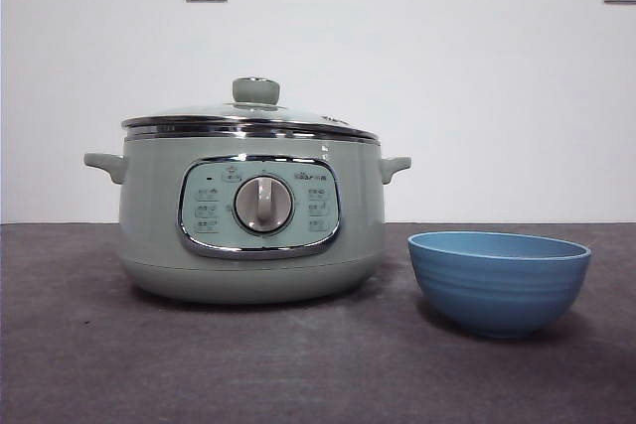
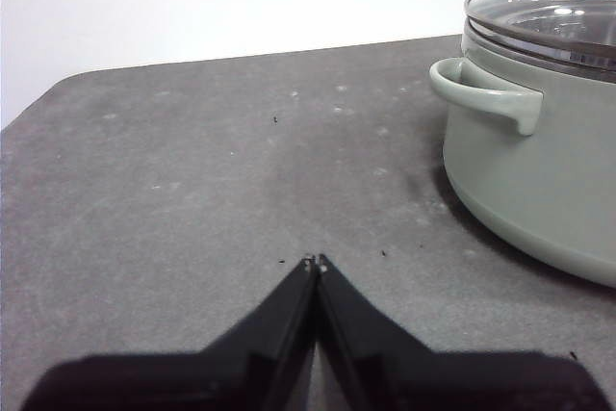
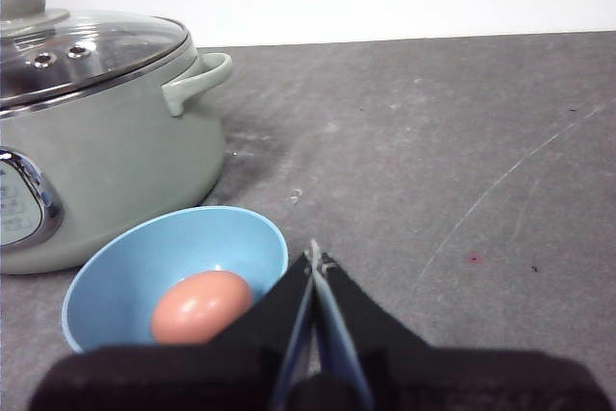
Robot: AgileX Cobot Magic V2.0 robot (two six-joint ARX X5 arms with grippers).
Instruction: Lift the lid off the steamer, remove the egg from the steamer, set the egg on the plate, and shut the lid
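With its two black jaws pressed together on nothing, the right pincer [image 3: 316, 259] hangs low over the dark grey desk [image 3: 462, 141], just beside the deep round blue ridged bowl that serves as the plate [image 3: 115, 262], while the left pincer [image 2: 315, 262], likewise clenched and empty, waits above bare desk on the other flank of the large round sage-green electric steamer [image 2: 539, 170]. In the right wrist view the small reddish-tan oval egg [image 3: 200, 307] lies in the bottom of the plate, alone in it; from the low front view the bowl's wall hides it. The shallow-domed clear glass lid [image 1: 248, 116], steel-rimmed with a pale green knob, sits level and seated all round on the steamer's rim, and nothing can be made out for certain through its glass. By this lie of things the job looks as good as finished, the closing step included; what remains is judged to be a matter of keeping both pincers clear of the plate's rim and the steamer's side handle [image 3: 197, 79], so that neither egg nor lid is jogged.
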